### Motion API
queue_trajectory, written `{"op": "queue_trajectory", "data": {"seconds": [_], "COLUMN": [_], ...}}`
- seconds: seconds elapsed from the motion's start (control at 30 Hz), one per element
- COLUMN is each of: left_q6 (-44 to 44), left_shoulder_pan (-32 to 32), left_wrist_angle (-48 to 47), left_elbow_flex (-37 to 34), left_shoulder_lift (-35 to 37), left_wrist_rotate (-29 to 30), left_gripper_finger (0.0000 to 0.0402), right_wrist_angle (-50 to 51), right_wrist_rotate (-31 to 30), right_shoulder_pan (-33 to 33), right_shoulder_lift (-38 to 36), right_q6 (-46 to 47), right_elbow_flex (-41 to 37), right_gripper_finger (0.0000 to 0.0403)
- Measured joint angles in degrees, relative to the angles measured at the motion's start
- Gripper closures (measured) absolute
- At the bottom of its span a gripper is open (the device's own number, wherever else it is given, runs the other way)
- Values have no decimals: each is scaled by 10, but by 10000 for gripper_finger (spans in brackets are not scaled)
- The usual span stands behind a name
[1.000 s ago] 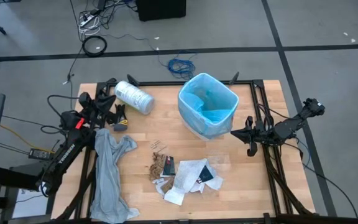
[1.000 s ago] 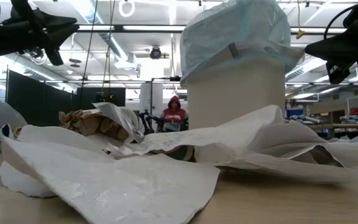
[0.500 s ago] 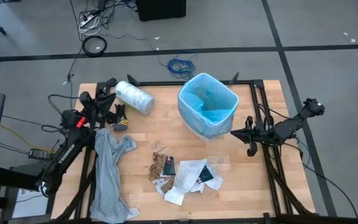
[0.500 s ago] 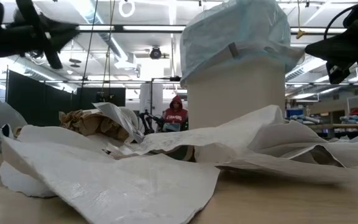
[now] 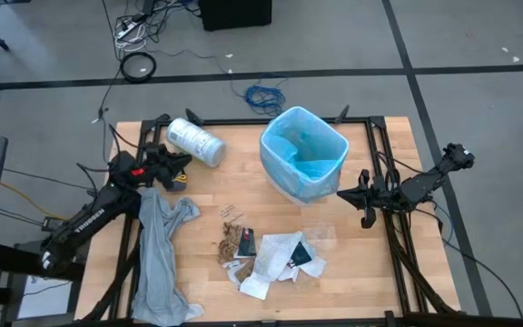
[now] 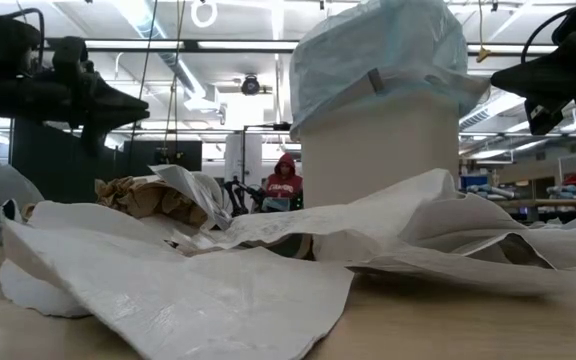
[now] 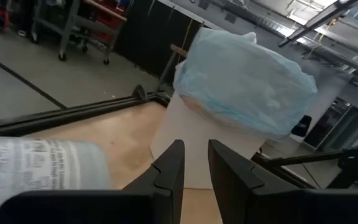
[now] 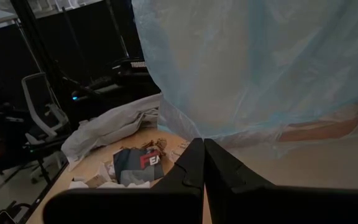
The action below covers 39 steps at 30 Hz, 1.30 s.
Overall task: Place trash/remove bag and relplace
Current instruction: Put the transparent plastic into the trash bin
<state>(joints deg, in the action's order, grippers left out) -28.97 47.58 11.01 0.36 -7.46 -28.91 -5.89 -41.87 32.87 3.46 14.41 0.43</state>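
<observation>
The white bin [image 5: 291,186] with the light-blue bag [image 5: 303,150] over its rim stands at the table's far middle; the bag [image 6: 378,50] also shows in the low view. The trash [image 5: 271,254], white papers, a brown wrapper [image 6: 143,195] and a black-and-white packet [image 8: 135,165], lies on the table nearer than the bin. My left gripper [image 5: 182,165] hovers left of the bin beside the white roll [image 5: 195,142], its fingers a narrow gap apart [image 7: 196,155], pointing at the bin. My right gripper [image 5: 341,193] is shut [image 8: 202,149], just right of the bin, touching nothing.
A long grey plastic sheet [image 5: 162,259] lies along the table's left side and hangs over the near edge. Black frame rails [image 5: 379,145] run along the table's edges. Bare wood shows between the roll and the bin. A person in a red hood [image 6: 280,180] sits far behind.
My left arm has swung its gripper away from the table's left edge toward the bin and lowered it somewhat, so it now points level at the bin. The right arm, bin and trash have kept still.
</observation>
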Motion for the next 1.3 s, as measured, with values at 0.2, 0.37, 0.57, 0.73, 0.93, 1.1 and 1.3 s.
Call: {"op": "queue_trajectory", "data": {"seconds": [0.2, 0.37, 0.57, 0.73, 0.93, 1.1, 1.3], "left_q6": [-1, -18, -57, -90, -70, -44, -45], "left_shoulder_pan": [-85, -156, -236, -297, -363, -402, -427], "left_wrist_angle": [-1, 57, 209, 277, 328, 329, 262], "left_elbow_flex": [0, 0, 1, 53, 183, 309, 452], "left_shoulder_lift": [-11, -40, -108, -189, -310, -413, -475], "left_wrist_rotate": [79, 149, 207, 214, 213, 165, 110], "left_gripper_finger": [321, 321, 321, 321, 321, 321, 321], "right_wrist_angle": [-18, -152, -296, -314, -320, -293, -115], "right_wrist_rotate": [0, -12, -29, 9, 68, 242, 296], "right_shoulder_pan": [0, -1, -1, -1, -1, 7, 37], "right_shoulder_lift": [0, 0, 0, 1, 1, 59, 248], "right_q6": [-10, 56, 108, 85, 28, -19, -48], "right_elbow_flex": [0, 0, 0, 11, 58, 162, 394], "right_gripper_finger": [402, 402, 402, 402, 402, 402, 402]}}
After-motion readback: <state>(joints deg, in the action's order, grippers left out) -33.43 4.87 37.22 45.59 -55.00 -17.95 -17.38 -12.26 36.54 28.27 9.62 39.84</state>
